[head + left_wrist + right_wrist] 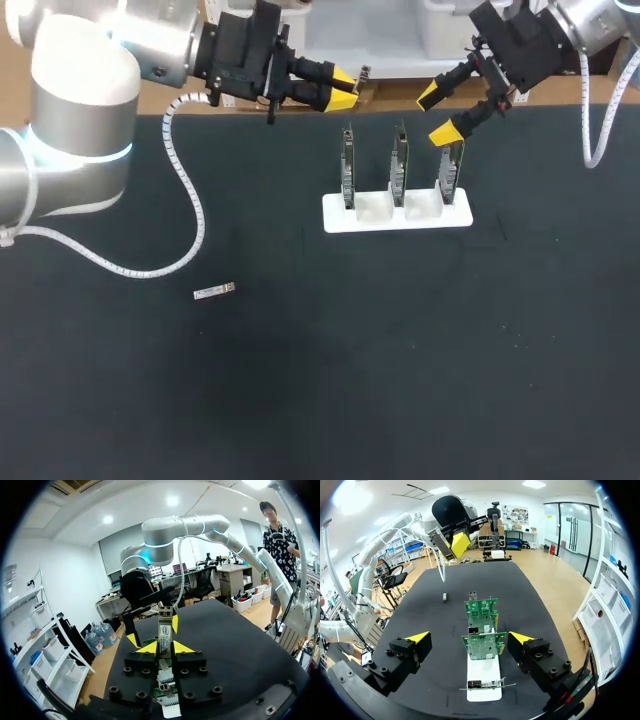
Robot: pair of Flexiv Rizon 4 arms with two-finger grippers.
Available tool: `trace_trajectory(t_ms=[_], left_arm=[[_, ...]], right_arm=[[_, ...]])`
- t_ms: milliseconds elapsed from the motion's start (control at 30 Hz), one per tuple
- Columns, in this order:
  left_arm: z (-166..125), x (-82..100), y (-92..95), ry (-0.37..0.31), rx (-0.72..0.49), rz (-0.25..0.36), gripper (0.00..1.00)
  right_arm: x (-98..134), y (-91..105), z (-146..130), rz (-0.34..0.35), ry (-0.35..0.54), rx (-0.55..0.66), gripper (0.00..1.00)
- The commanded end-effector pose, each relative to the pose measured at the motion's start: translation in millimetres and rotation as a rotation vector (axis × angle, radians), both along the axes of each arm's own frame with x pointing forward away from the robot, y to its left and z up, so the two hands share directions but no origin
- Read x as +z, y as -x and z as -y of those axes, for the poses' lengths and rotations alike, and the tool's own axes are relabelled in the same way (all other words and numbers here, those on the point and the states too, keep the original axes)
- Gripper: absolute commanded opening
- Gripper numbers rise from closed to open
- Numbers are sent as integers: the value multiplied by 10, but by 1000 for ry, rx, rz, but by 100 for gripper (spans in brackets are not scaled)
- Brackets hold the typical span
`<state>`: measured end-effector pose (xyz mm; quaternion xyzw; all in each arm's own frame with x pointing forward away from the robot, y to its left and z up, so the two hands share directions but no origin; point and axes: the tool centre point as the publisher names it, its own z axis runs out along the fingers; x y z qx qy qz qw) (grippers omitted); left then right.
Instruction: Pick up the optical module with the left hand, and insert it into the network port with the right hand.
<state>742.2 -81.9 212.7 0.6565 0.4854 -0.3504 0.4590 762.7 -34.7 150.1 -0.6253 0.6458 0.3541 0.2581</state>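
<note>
Black cloth-covered counter (400, 380) carries all items. Positions are given relative to the white stand.

Left silver arm with grey cable sleeve (80, 110): comes in from the left. The left jaws sit behind the stand's left end, over the counter's far edge, and are pinched on a small silver rectangular optical module (164, 625). The module stands up between the two yellow tips and projects past them (clearest in the left wrist view).

Right silver arm (600, 20): comes in from the far right corner. The right jaws are spread wide and hold nothing, above the stand's right end. The lower yellow tip is close over the top edge of the right-most board; I cannot tell whether it touches.

White plastic stand (397, 212): a long base right of the counter's middle.

Three green circuit boards (400, 165): upright in the stand, in a row, with gaps between them.

Second small silver module (214, 291): lying flat on the counter, well apart from the stand, to its front left.
</note>
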Motion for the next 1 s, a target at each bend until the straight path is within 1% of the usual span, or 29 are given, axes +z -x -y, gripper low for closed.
trace_trajectory(t_ms=[33,300,400,533,733,767,1000], left_arm=[[82,-29,-49,5,-6,-13,0],[189,-57,-89,17,-14,-35,0],[216,-60,-80,18,12,-52,0],[270,-97,-91,28,27,-58,0],[414,-164,-157,32,24,-70,0],[436,-174,-169,43,11,-54,0],[436,-174,-169,43,11,-54,0]], right_arm=[[1,11,-1,2,0,-2,100],[1,11,-1,2,0,-2,100],[1,11,-1,2,0,-2,100],[1,11,-1,2,0,-2,100],[1,11,-1,2,0,-2,100],[1,11,-1,2,0,-2,100],[1,11,-1,2,0,-2,100]])
